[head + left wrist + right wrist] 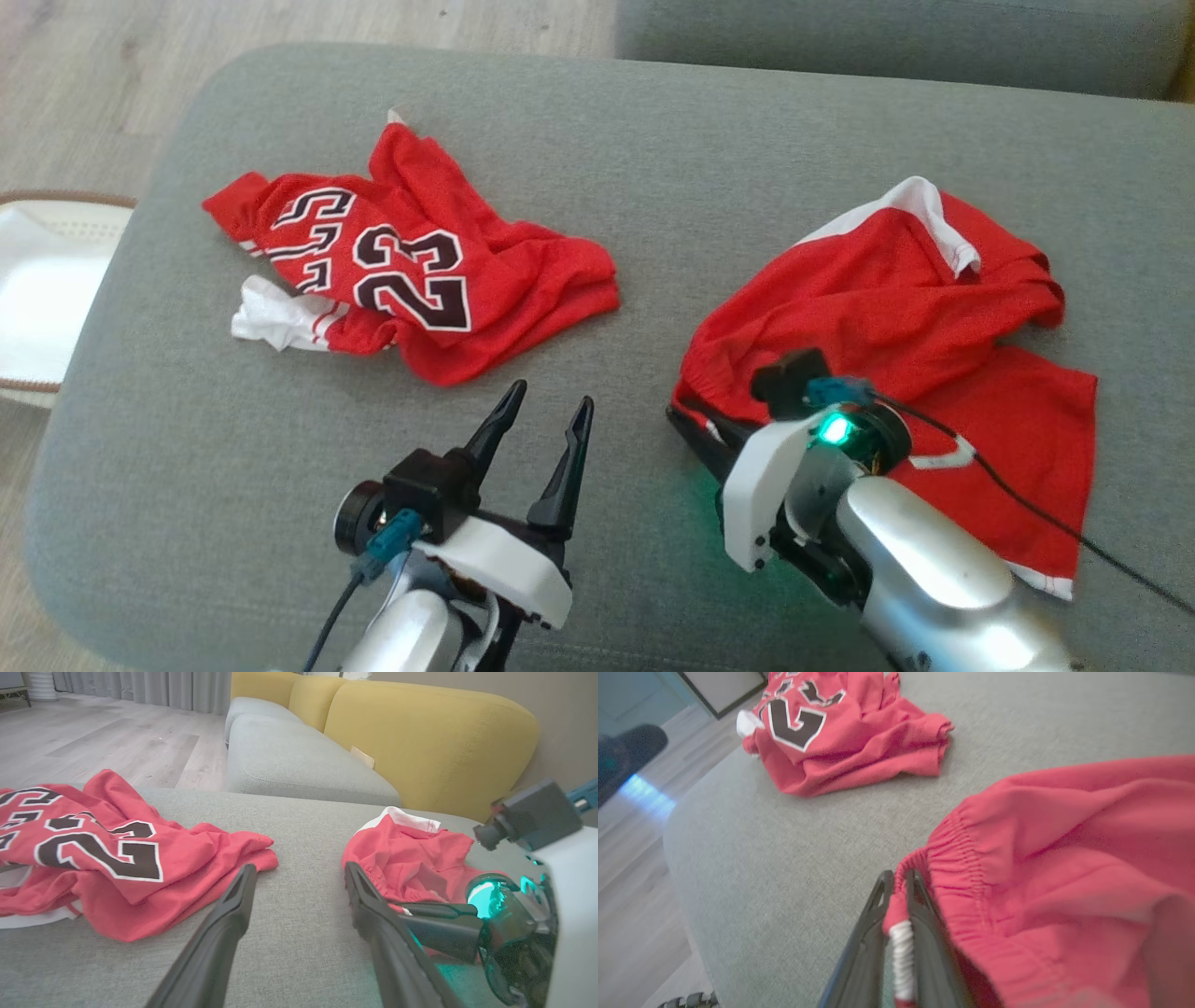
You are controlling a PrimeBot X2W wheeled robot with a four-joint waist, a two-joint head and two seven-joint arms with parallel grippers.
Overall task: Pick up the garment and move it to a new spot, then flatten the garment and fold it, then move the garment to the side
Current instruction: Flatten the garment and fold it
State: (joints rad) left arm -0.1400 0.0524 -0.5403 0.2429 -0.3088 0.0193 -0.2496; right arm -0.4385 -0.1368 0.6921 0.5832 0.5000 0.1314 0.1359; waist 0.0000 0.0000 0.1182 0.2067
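Left: crumpled red number-23 jersey (411, 271) lying on grey sofa cushion (653, 140). Centre: left gripper (553, 394) over bare cushion between the two garments, fingers spread apart, holding nothing. Right: right gripper (900, 876), fingers pinched together on the elastic waistband edge of red shorts (887, 317), these bunched on the cushion's right half, well apart from the jersey.

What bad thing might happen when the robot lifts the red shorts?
The right end effector pinches just a small bit of waistband on the shorts, so the cloth might slip out. The black cable runs over the shorts and may snag them. The left end effector is open and holds nothing, so the shorts would probably hang bunched up.
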